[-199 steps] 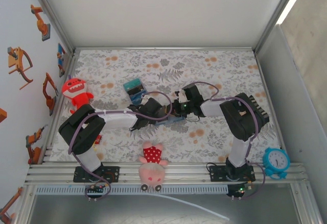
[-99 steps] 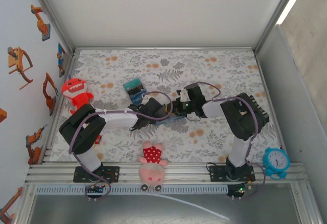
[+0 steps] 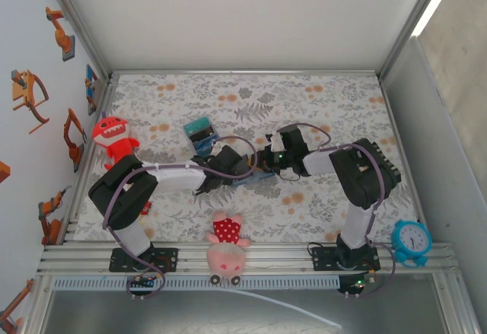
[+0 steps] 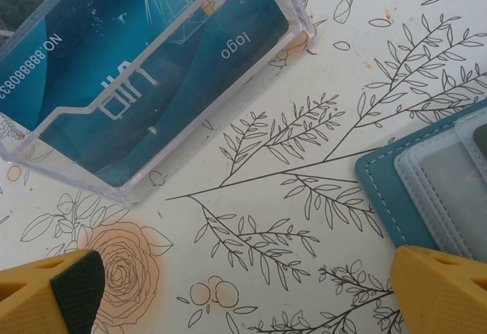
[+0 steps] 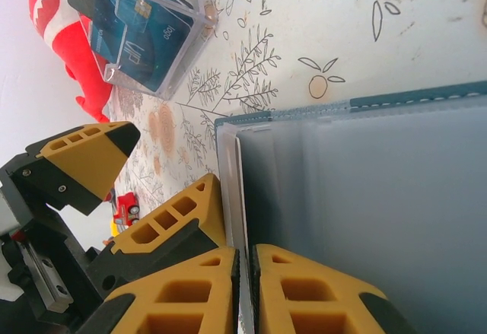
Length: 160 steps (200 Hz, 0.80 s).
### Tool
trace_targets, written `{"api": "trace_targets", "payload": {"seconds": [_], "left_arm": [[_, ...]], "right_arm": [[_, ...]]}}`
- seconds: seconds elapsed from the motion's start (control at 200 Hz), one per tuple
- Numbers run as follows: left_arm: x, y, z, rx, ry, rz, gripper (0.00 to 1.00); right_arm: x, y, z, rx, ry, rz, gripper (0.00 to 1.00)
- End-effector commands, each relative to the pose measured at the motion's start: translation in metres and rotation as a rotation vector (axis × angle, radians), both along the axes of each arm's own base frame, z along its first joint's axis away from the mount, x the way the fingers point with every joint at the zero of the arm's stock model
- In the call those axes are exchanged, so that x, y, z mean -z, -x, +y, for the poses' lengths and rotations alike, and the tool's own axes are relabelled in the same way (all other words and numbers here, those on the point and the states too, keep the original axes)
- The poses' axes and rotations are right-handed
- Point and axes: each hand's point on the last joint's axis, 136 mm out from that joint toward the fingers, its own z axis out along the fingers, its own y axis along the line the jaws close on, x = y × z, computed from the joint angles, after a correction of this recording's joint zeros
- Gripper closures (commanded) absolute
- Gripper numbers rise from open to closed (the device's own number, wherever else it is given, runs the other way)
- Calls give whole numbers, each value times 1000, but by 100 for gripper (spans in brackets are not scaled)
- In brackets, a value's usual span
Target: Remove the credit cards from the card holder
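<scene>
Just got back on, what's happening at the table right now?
The right gripper is pinched on a thin frosted sheet at the edge of the open slate-blue bi-fold card holder; card or sleeve, I cannot tell. The left gripper hovers wide open beside it, holding nothing.

Card holder (image 4: 386,191) is lying open & flat on floral cloth (image 4: 251,220), approx mid-table, inner side facing up. Slate-blue cover w/ pale stitching is running along the edge. Frosted clear sleeves (image 5: 365,189) are showing inside. Contents too blurry to tell.
</scene>
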Motion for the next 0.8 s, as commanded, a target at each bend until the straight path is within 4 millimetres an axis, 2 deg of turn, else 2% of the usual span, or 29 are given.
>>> {"api": "trace_targets", "payload": {"seconds": [0.0,0.796], "left_arm": [[8,5,2,9,-41,36,3],[7,5,2,9,-44,36,3]], "right_arm": [[-14,-3,-1,0,-36,-29,87],[-9,-7,-15,29,-16,-34,94]]}}
